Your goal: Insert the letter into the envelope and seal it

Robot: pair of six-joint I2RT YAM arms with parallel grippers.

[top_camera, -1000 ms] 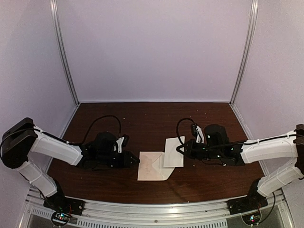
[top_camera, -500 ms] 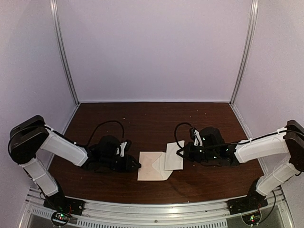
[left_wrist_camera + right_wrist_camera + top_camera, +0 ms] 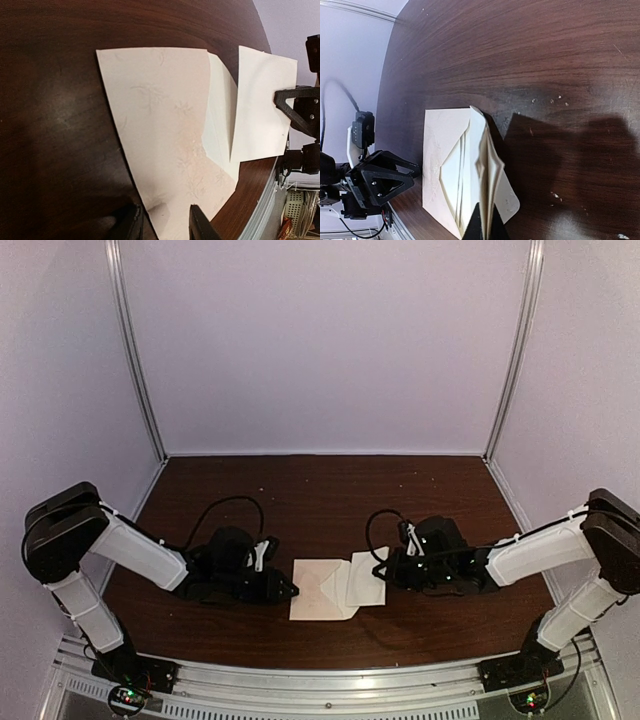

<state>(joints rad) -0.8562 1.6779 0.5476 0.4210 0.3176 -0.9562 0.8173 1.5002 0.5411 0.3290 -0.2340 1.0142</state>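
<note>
The cream-tan envelope (image 3: 316,592) lies flat on the dark table between the arms, its mouth facing right and its flap (image 3: 509,201) open on the wood. The off-white folded letter (image 3: 367,578) is held above the open flap, outside that mouth. My right gripper (image 3: 384,575) is shut on the letter's right edge, which shows edge-on (image 3: 489,165) above the black fingertips (image 3: 485,226). My left gripper (image 3: 165,225) is low at the envelope's (image 3: 160,125) left edge, jaws apart, one finger on the wood and the other over the paper. The letter (image 3: 260,110) overlaps the envelope's far side.
The brown wooden table (image 3: 300,495) is ringed by pale purple walls with metal corner posts (image 3: 135,350). A metal rail (image 3: 330,680) runs along the near edge in front of the envelope. Small crumbs (image 3: 555,100) dot the wood right of the letter.
The right gripper has lowered the letter toward the envelope's open flap. The left gripper has lowered slightly at the envelope's left edge.
</note>
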